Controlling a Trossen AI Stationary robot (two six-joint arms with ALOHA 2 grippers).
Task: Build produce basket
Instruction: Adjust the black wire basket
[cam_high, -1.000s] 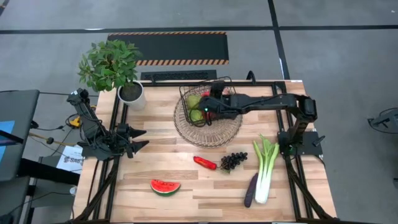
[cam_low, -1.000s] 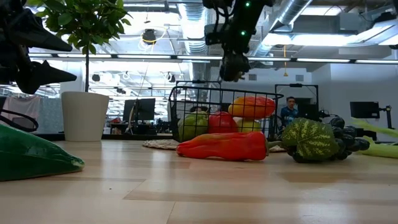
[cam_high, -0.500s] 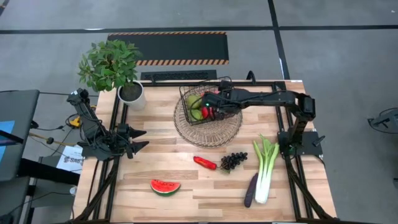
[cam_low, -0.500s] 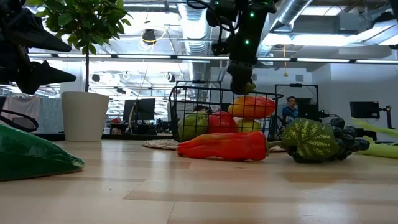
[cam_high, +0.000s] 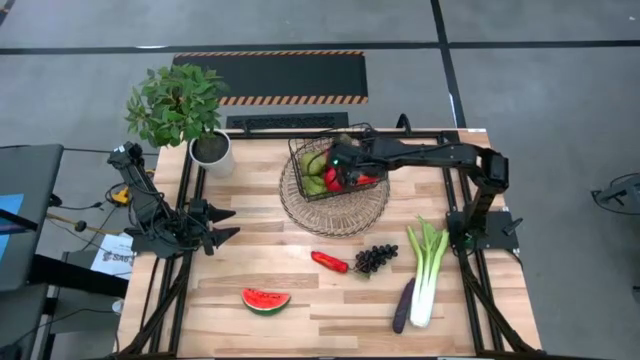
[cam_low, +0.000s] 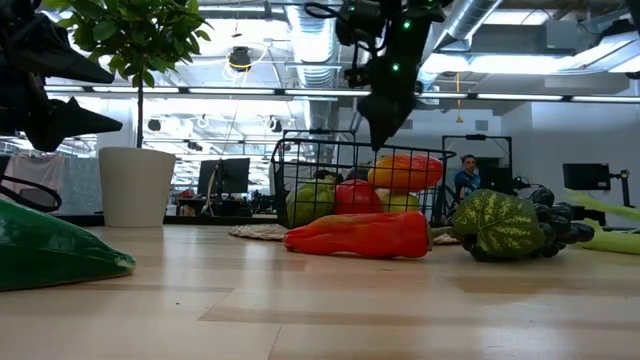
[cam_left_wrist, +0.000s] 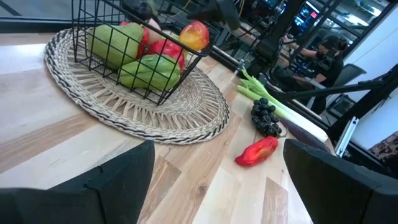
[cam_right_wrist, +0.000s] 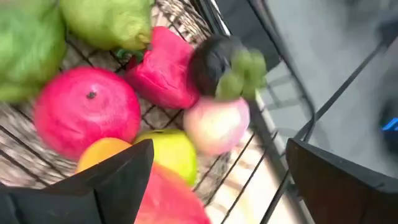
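- My right gripper (cam_high: 337, 168) hangs over the basket (cam_high: 300, 150), fingers spread wide, holding nothing.
- Already in the basket: pears (cam_right_wrist: 106, 22), apple (cam_right_wrist: 87, 112), mango.
- Still outside the basket: chili (cam_high: 330, 262), grapes (cam_high: 376, 258), watermelon slice (cam_high: 266, 299), leek (cam_high: 428, 270), eggplant (cam_high: 403, 304).
- My left gripper (cam_high: 222, 225) waits open, well apart from the basket.

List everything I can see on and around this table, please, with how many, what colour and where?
Basket: one, dark wire, far middle, on the mat.
Woven mat: one, pale, round, under the basket.
Produce in basket: several pieces, green, red, orange and pink.
Chili: one, red, table middle.
Grapes: one bunch, dark, beside the chili.
Leek: one, green and white, right side.
Eggplant: one, purple, alongside the leek.
Watermelon slice: one, red and green, near edge.
Potted plant: one, green in white pot, far left corner.
Right gripper: open, over the basket.
Left gripper: open, waiting at the left edge.
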